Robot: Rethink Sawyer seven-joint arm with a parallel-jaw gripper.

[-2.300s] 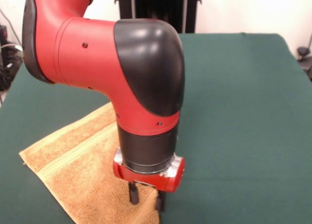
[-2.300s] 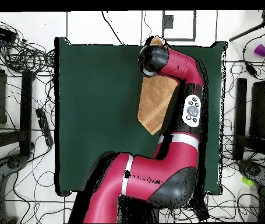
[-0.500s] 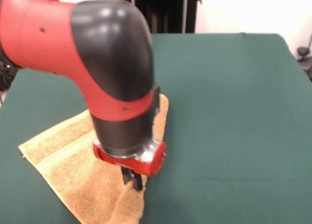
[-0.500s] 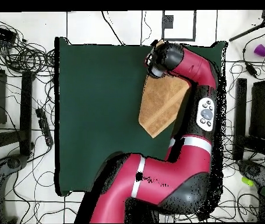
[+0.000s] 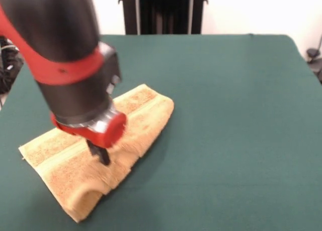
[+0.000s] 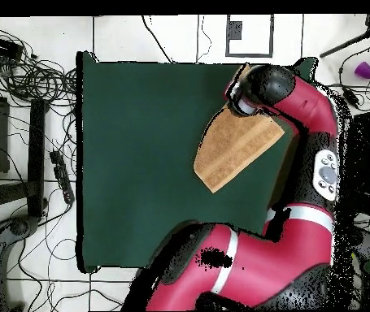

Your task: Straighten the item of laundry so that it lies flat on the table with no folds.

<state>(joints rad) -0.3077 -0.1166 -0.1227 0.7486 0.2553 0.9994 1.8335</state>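
The orange-yellow towel (image 5: 143, 112) lies on the left part of the dark green table (image 5: 236, 115). It is folded over on itself, with a doubled edge along its right side and a raised hump near its front corner. My gripper (image 5: 102, 157) stands over the towel's middle. Its dark fingers are together and pinch a raised bit of the cloth. In the overhead view the towel (image 6: 228, 150) lies near the table's (image 6: 139, 162) upper right corner. There the arm's wrist (image 6: 261, 85) covers the towel's top end and hides the gripper.
A black stand (image 5: 161, 9) rises behind the table's far edge. In the overhead view the arm's long link (image 6: 322, 162) runs along the table's right edge. Cables (image 6: 25, 81) lie on the floor at the left. A purple cup (image 6: 364, 70) stands at the upper right.
The gripper has moved left and farther back in the front view, dragging the towel's near corner with it. The lifted corner now lies folded over the towel.
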